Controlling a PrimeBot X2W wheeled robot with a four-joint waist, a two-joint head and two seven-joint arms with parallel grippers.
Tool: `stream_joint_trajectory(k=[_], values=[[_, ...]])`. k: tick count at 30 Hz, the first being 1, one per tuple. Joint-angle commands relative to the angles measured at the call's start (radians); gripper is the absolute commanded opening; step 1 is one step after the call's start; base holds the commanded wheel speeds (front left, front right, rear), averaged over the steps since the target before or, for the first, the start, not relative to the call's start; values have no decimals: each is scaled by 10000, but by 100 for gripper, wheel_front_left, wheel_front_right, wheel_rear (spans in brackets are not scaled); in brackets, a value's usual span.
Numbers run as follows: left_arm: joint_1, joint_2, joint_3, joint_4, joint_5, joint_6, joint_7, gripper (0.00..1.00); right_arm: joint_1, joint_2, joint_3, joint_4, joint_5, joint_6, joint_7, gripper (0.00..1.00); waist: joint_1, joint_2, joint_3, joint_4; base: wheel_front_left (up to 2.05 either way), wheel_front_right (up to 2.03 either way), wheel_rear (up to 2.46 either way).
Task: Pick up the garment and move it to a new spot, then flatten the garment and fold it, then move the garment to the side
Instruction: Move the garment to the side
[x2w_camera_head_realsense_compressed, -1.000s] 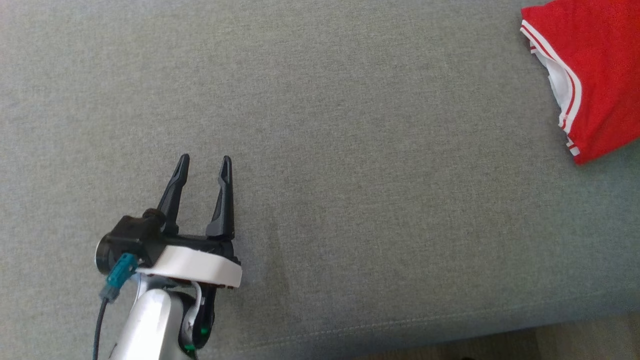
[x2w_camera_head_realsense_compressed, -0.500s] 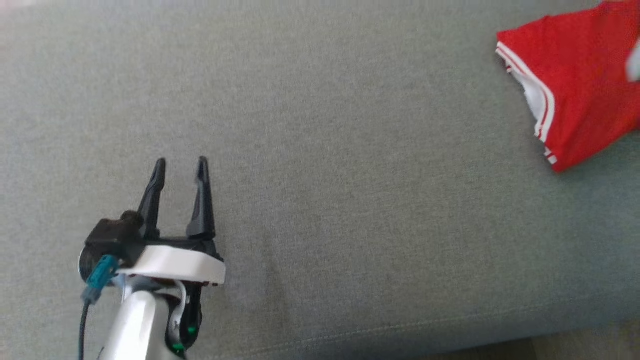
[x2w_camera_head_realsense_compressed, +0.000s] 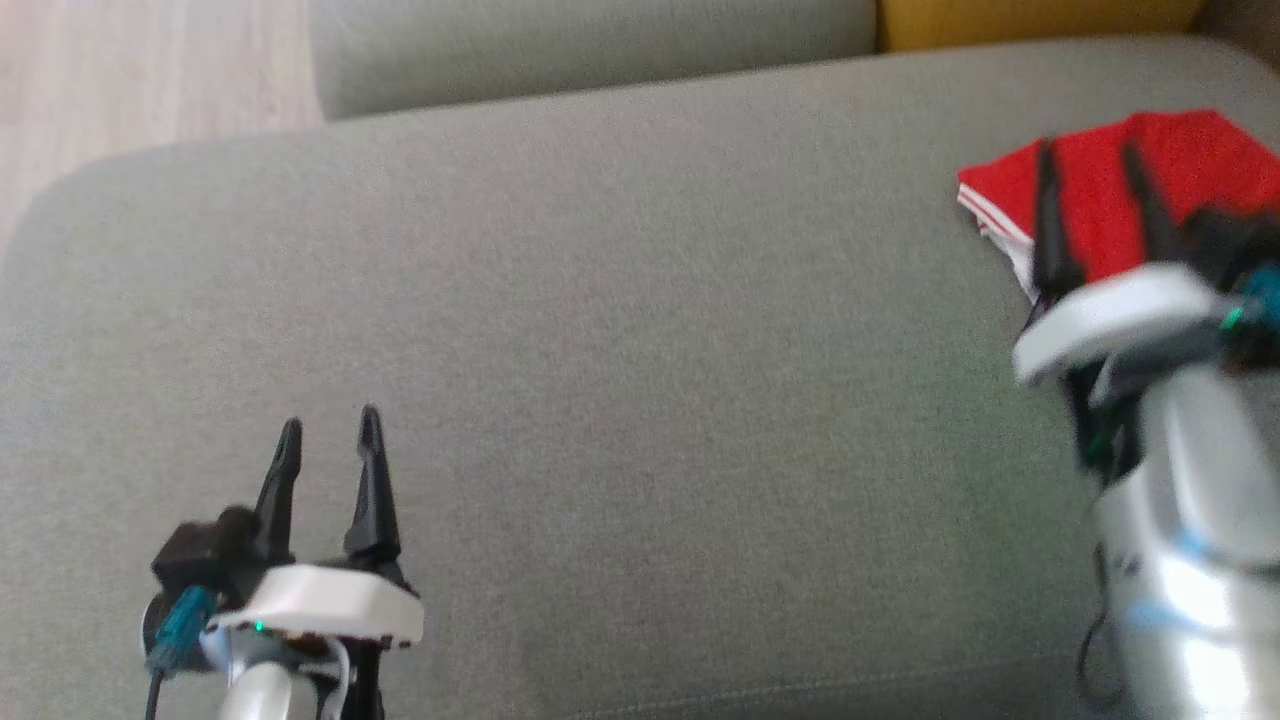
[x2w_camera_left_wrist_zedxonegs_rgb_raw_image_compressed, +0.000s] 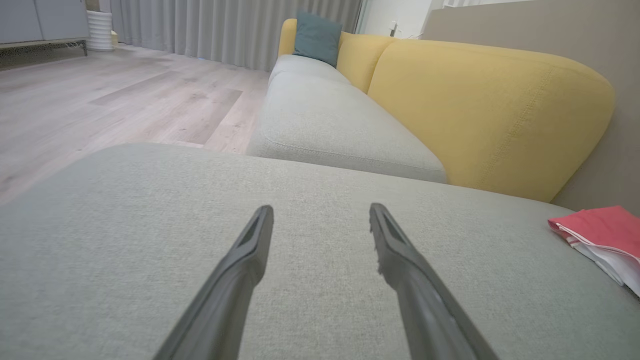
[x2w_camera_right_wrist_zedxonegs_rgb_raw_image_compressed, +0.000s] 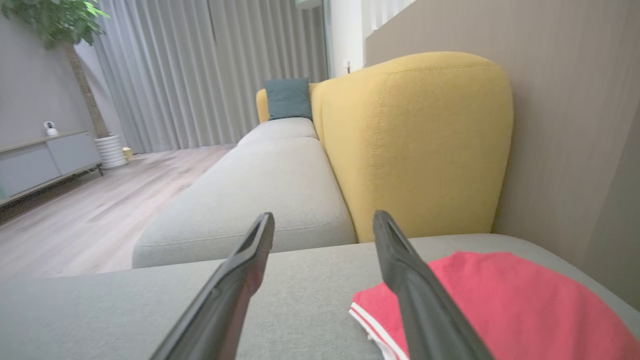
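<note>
The left gripper (x2w_camera_head_realsense_compressed: 330, 420) has two long black fingers (x2w_camera_head_realsense_compressed: 372, 480) tapering to points, set on a black block (x2w_camera_head_realsense_compressed: 200, 550) above a curved white plate (x2w_camera_head_realsense_compressed: 320, 608). A teal connector (x2w_camera_head_realsense_compressed: 180, 622) with a dark cable (x2w_camera_head_realsense_compressed: 152, 700) sits on its left side. The right gripper (x2w_camera_head_realsense_compressed: 1088, 150) looks the same, on a glossy silver forearm (x2w_camera_head_realsense_compressed: 1190, 540), though blurred.

Grey seat (x2w_camera_head_realsense_compressed: 640, 300) across most of the head view, wood floor (x2w_camera_head_realsense_compressed: 150, 70) at upper left. In the right wrist view: yellow backrest (x2w_camera_right_wrist_zedxonegs_rgb_raw_image_compressed: 415, 145) at centre, teal pillow (x2w_camera_right_wrist_zedxonegs_rgb_raw_image_compressed: 287, 98) beyond it, curtains (x2w_camera_right_wrist_zedxonegs_rgb_raw_image_compressed: 200, 75) behind, plant (x2w_camera_right_wrist_zedxonegs_rgb_raw_image_compressed: 55, 20) upper left, white pot (x2w_camera_right_wrist_zedxonegs_rgb_raw_image_compressed: 111, 150) below.
</note>
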Motion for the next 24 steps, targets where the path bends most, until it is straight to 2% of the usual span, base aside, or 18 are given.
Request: stream_joint_trajectory(k=[1,5,13,24], values=[[-161,28,396,-280,-17,68,-78,100,69,164,246,-497,-36,65,-190,100,0,-1,-371,159,0,0,0],[190,28,485,-165,29,117,-78,100,1354,521,738,-1105,66,65,-589,100,0,-1,-712,217,0,0,0],[517,28,342,68,-57,181,-78,100,3327,584,2015,-1949,1125,65,-1184,100,0,-1,-918,448,0,0,0],[709,28,141,230,-85,219,-78,100,4139,586,2515,-1805,1318,65,-1541,100,0,-1,-996,645,0,0,0]])
